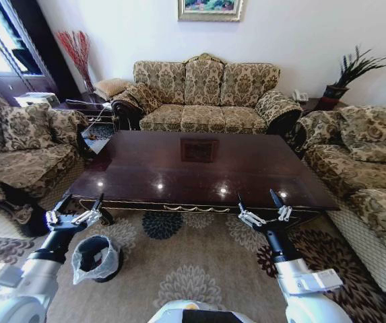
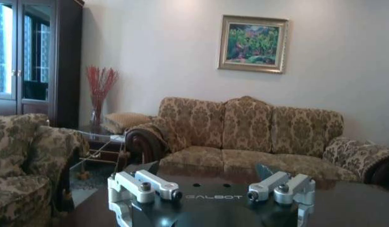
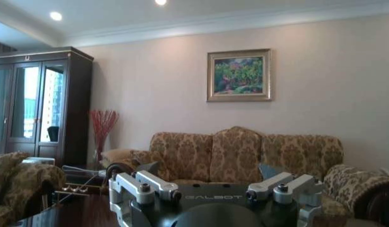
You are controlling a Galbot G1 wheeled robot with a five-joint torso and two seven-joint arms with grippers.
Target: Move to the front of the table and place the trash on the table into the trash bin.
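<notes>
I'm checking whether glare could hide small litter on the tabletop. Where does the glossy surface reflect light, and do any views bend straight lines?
Head view: the table top carries small bright ceiling-light spots near its front edge and a dim mirror image of the framed painting; its edges bow, wide-angle distortion. Left wrist view: soft, the sofa slightly blurred. Right wrist view: ceiling spotlights glare; lines stay straight.

Left gripper [image 1: 78,206] and right gripper [image 1: 265,203] raised forward, fingers spread

Right gripper [image 3: 210,182] sits low with its jaws spread wide, aimed at the floral sofa [image 3: 245,156]. Framed painting [image 3: 238,74] hangs above the sofa, dark cabinet [image 3: 39,104] and red twigs [image 3: 103,124] beside it.
</notes>
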